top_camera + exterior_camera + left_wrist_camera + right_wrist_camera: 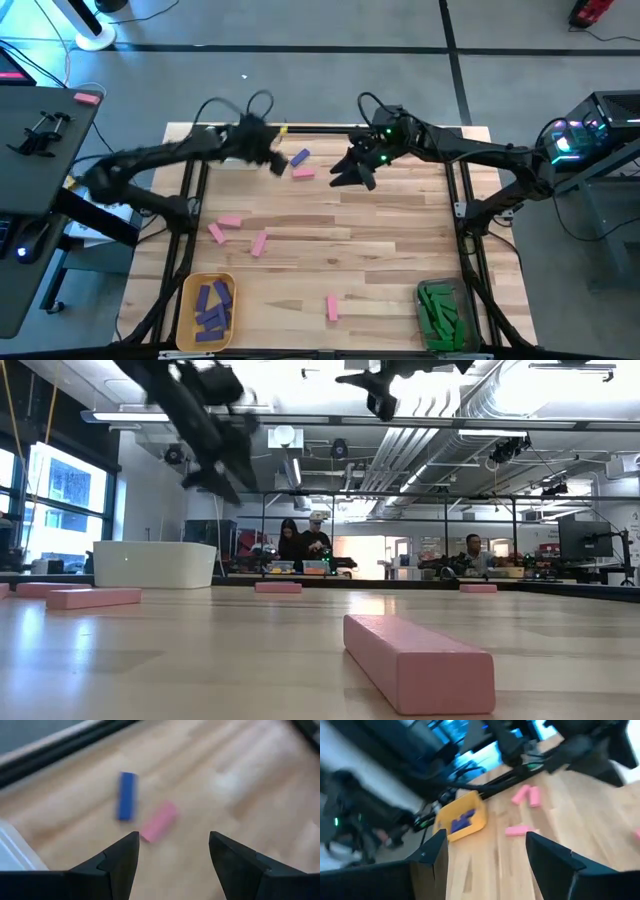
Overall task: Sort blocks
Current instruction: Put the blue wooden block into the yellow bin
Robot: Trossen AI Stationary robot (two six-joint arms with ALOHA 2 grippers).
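Purple block (127,796) lies ahead of left gripper (172,851), offset toward one finger; pink block (159,821) nearer, just beyond jaw gap, the two just beside each other.
Left jaws spread wide, nothing between.
Recommended: pick one block, centre gap over it, turn wrist so fingers span short sides, descend without nudging neighbour.
Right gripper (352,172) hovers nearby, jaws released, empty.
Farther off: loose pink blocks on table (390,250); yellow bin (186,290) holds purple blocks; green blocks (440,310) binned at opposite corner.
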